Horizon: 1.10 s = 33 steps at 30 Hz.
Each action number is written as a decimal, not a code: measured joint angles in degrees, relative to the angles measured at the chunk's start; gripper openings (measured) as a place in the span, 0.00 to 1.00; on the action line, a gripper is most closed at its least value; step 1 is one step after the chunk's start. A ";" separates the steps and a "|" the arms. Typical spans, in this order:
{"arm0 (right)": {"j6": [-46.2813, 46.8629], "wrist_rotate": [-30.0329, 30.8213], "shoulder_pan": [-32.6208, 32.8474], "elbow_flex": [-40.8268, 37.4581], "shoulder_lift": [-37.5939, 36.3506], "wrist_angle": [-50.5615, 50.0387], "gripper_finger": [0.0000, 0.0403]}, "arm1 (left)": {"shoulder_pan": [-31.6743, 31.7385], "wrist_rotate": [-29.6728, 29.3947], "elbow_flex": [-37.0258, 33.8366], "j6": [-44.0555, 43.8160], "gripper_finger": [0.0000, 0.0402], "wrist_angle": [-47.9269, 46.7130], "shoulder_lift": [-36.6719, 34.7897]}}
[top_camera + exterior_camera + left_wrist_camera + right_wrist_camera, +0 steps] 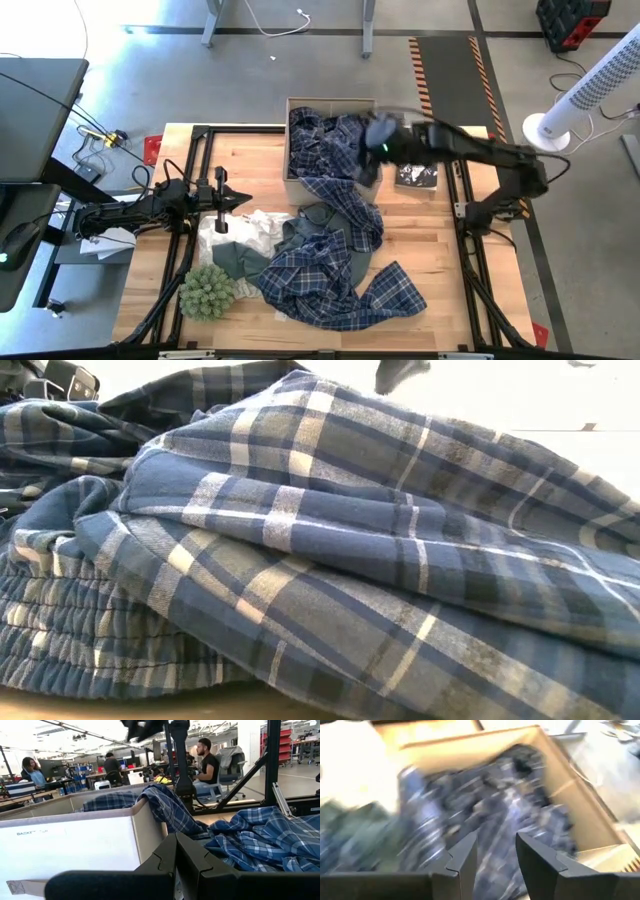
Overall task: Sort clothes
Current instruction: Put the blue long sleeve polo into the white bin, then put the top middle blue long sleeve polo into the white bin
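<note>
Two arms over a plaid heap.
Right gripper (492, 852), fingers parted and empty, hovers above the cardboard box (291, 182) stuffed with plaid clothes (335, 265); left gripper (222, 200), fingers together, waits beside the white garment (255, 230).

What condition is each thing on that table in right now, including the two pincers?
Cardboard box: open, plaid inside.
Blue-and-white plaid cloth: trailing from box onto table.
Dark green garment: crumpled, partly covered.
White garment: crumpled.
Left pincer: shut, empty.
Right pincer: open, above box.

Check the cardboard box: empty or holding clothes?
Holding clothes: blue-and-white plaid fabric fills the open cardboard box and spills over its front wall onto the wooden table.
</note>
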 joint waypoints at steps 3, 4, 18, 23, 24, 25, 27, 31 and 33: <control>3.39 -2.31 5.55 -6.38 -3.42 -0.45 0.32 | 0.01 0.00 0.00 0.00 0.00 0.00 0.00; 4.99 -4.07 7.25 -9.00 -4.61 -0.53 0.32 | 0.01 0.00 0.00 0.01 0.00 0.00 0.00; 35.36 -12.80 18.18 -52.72 -11.09 27.04 0.32 | 0.01 0.00 0.00 0.02 0.00 0.00 0.00; 39.76 -7.62 15.93 -66.18 -10.68 53.84 0.32 | 0.00 0.00 0.00 0.00 0.00 0.00 0.00; 41.55 -5.84 15.62 -68.13 -10.40 57.68 0.32 | 0.02 0.00 0.00 0.01 0.00 0.00 -0.01; 43.05 -4.09 15.45 -69.89 -9.98 61.09 0.32 | 0.01 0.00 0.00 0.01 0.00 0.00 0.00; 44.99 -1.52 15.17 -72.32 -8.77 67.70 0.30 | 0.01 0.00 0.00 0.00 0.00 0.00 0.00; 40.98 -1.19 15.19 -72.64 -7.44 78.29 0.16 | 0.02 0.00 0.00 0.00 0.00 0.00 0.00; 36.72 -2.30 15.19 -71.00 -7.65 82.83 0.06 | 0.01 0.00 0.00 0.00 0.00 0.00 0.00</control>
